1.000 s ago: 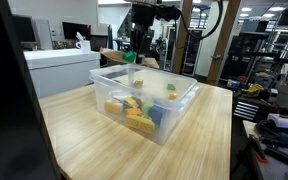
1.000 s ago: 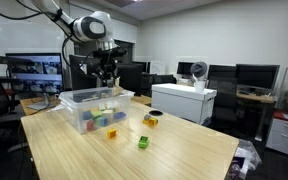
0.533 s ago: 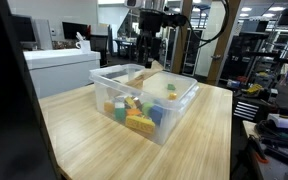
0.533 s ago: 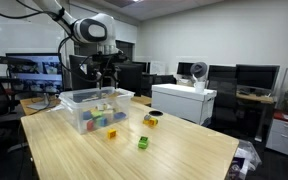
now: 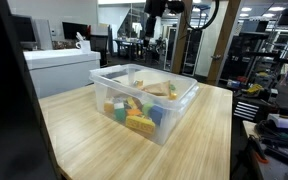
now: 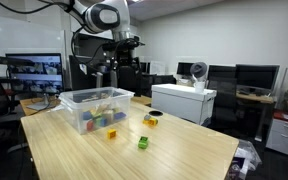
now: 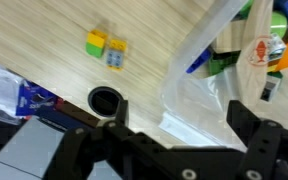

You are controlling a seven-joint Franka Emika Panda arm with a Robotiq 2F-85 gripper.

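A clear plastic bin holding several coloured blocks stands on the wooden table in both exterior views. My gripper hangs high above the bin, open, with nothing between its fingers. In the wrist view the gripper looks down past its two black fingers at the bin's corner and the blocks inside. Outside the bin, two small blocks lie side by side on the table, yellow, green and blue.
The table has a round black hole in it, and a yellow block and a green block lie on the table beside the bin. A white box stands beyond the table. Desks, monitors and chairs surround it.
The gripper has opened wide and risen from just over the bin to well above it, drifting a little sideways. The bin and the loose blocks have not moved.
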